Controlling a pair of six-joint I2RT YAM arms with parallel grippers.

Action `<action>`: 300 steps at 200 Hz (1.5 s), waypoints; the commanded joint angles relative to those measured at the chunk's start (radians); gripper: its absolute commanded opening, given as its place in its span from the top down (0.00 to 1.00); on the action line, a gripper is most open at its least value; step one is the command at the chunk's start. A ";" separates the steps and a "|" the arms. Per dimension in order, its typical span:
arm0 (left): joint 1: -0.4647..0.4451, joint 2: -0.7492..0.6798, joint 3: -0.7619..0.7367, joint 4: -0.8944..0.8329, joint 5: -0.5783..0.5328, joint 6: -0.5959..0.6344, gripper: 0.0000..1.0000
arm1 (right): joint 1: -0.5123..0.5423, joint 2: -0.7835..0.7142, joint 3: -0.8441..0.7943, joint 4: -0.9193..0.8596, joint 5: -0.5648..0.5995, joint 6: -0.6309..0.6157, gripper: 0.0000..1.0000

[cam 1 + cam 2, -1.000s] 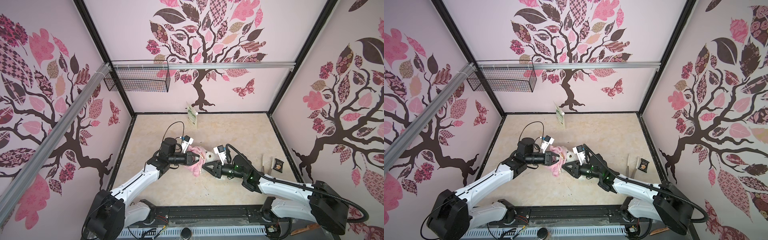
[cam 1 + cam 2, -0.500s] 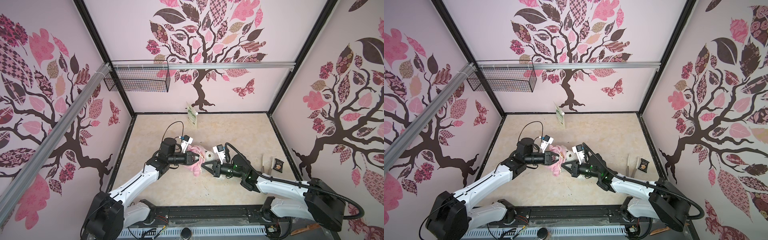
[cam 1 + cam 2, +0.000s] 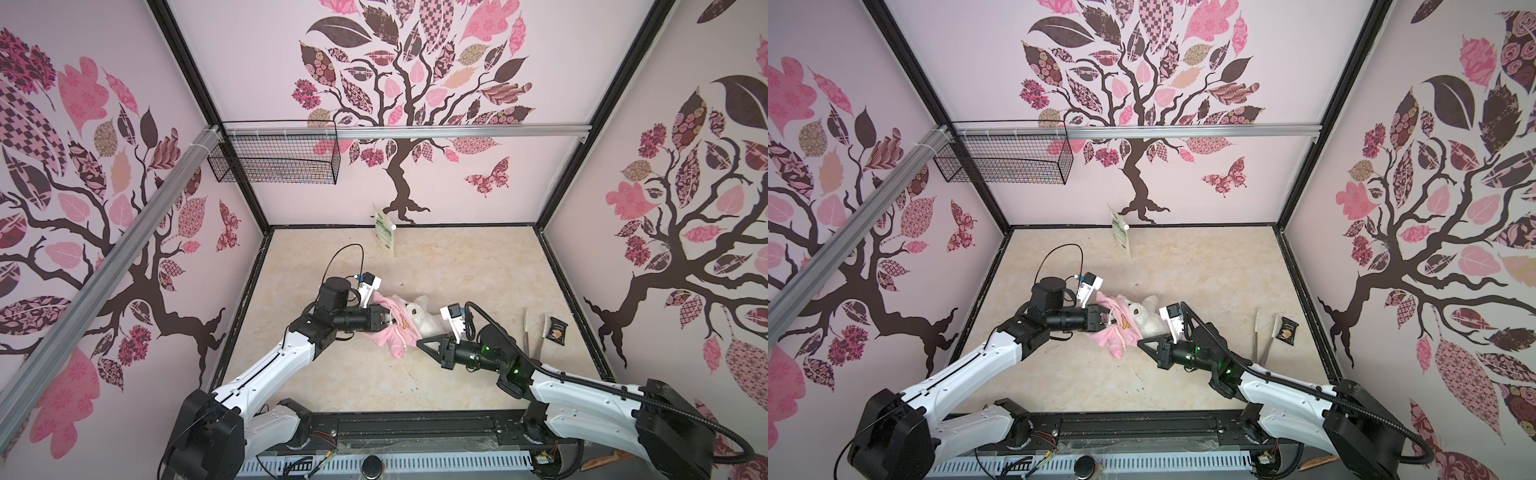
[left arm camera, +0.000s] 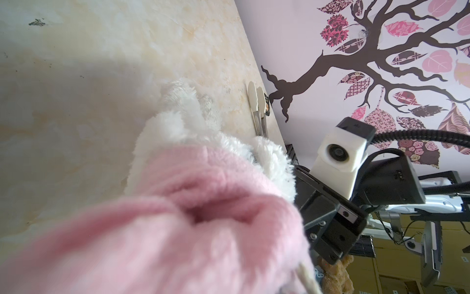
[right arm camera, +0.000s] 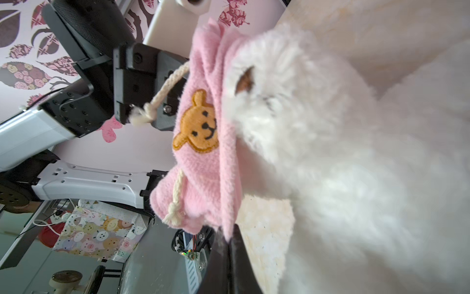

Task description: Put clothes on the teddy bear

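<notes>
The white fluffy teddy bear (image 3: 424, 318) (image 3: 1145, 319) lies mid-table, its head partly inside a pink hooded top (image 3: 398, 330) (image 3: 1120, 334) with a bear-face patch (image 5: 198, 127). My left gripper (image 3: 388, 318) (image 3: 1106, 320) is shut on the top's upper part, on the bear's left. In the left wrist view the pink top (image 4: 178, 216) hides its fingers, and the teddy bear (image 4: 178, 122) shows beyond. My right gripper (image 3: 419, 341) (image 3: 1139, 343) (image 5: 227, 244) is shut on the top's lower edge, just in front of the teddy bear (image 5: 330, 165).
Tongs (image 3: 527, 328) and a small dark snack packet (image 3: 556, 328) lie at the right side of the table. A green-and-white card (image 3: 384, 228) leans at the back wall. A wire basket (image 3: 274, 156) hangs at the back left.
My right gripper's jaws have closed on the pink top's lower edge. The left arm keeps its hold and has not moved.
</notes>
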 commanded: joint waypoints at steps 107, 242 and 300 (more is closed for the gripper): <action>-0.017 -0.059 -0.042 0.378 0.096 -0.322 1.00 | -0.038 0.014 0.079 -0.327 0.294 -0.167 1.00; -0.152 -0.172 0.018 -0.099 -0.108 0.451 1.00 | -0.089 -0.168 0.083 -0.314 0.068 -0.347 0.85; -0.157 -0.215 0.041 -0.206 -0.245 0.877 1.00 | -0.103 -0.373 0.251 -0.601 0.004 -0.397 0.63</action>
